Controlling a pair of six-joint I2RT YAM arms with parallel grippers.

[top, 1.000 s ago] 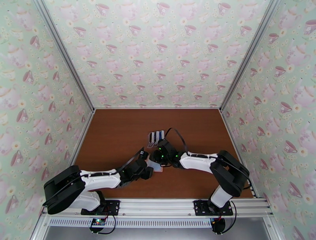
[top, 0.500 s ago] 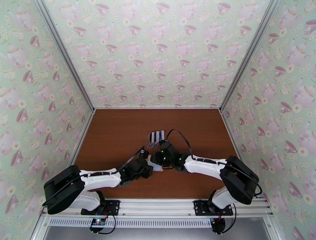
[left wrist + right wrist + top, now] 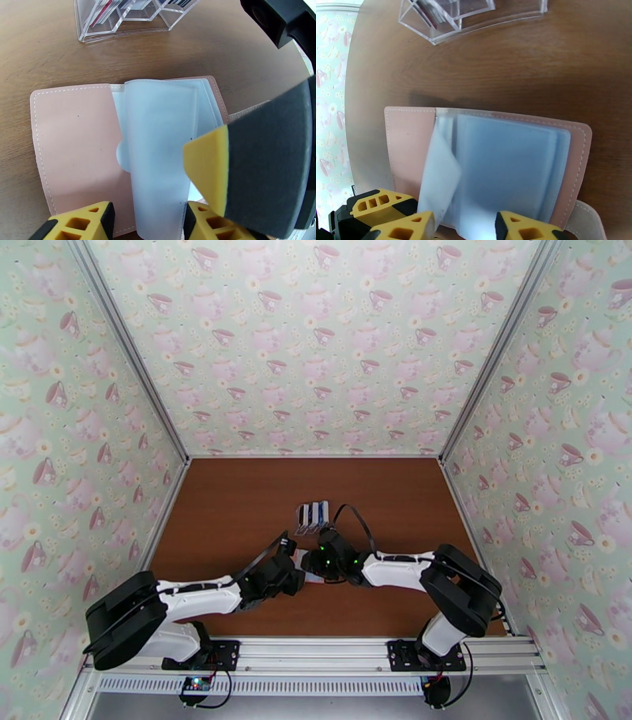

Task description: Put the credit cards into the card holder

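The card holder [image 3: 75, 150] is a pink wallet lying open and flat on the table, pale blue-grey sleeves facing up. One sleeve [image 3: 158, 150] stands lifted from the spine. My left gripper [image 3: 146, 227] is open at the wallet's near edge, with that sleeve between its fingertips. From the opposite side my right gripper [image 3: 464, 229] is open over the card holder [image 3: 576, 158], a curled sleeve [image 3: 438, 177] between its fingers. In the top view both grippers, left [image 3: 299, 575] and right [image 3: 314, 565], meet over the wallet [image 3: 314, 579]. The credit cards [image 3: 313, 512] stand in a clear rack.
The clear slotted rack [image 3: 118, 23] sits just beyond the wallet, also seen as the rack [image 3: 450, 19] in the right wrist view. The right gripper's padded finger [image 3: 256, 169] crowds the left wrist view. Patterned walls enclose the brown table [image 3: 237, 500].
The right gripper has shifted a little nearer over the wallet, and the right arm's elbow swung out and back. The left arm has barely moved.
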